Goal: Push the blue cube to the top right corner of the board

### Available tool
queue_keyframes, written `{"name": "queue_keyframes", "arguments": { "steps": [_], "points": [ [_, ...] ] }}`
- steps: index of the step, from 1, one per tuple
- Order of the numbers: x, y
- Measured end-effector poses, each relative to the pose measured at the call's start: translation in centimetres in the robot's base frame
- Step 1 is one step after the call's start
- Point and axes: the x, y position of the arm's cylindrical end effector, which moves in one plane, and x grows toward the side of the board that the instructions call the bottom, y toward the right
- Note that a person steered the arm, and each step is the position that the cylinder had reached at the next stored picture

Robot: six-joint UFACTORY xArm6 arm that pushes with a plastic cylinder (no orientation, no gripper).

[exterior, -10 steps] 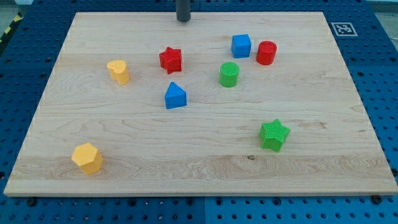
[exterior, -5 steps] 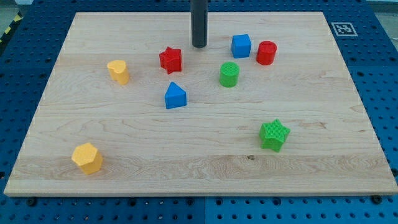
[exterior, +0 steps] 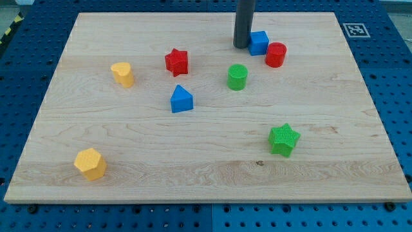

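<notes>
On the pale wood-grain counter (exterior: 129,142), from the view's left: a yellow hexagonal block (exterior: 90,164), a yellow rounded block (exterior: 122,74), a red star (exterior: 176,62), a blue house-shaped block (exterior: 181,99), and a ribbed green cylinder (exterior: 237,77). My tip (exterior: 242,46), with no fingers, presses the left side of the blue cube (exterior: 259,42), which sits near the view's top, just beside the red cylinder (exterior: 275,55). A green star (exterior: 283,139) lies lower right.

My tip (exterior: 242,46) touches the left side of the blue cube (exterior: 259,42). The red cylinder (exterior: 276,55) sits just right of this cube. The green cylinder (exterior: 237,77) lies nearer. The red star (exterior: 177,62) is further left.
</notes>
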Motion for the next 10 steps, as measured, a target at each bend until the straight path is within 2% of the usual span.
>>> {"name": "queue_keyframes", "arguments": {
  "steps": [1,2,6,9,10],
  "points": [
    [0.1,1.2],
    [2.5,2.1],
    [2.1,14.0],
    [-2.8,14.7],
    [-2.8,14.0]
  ]
}}
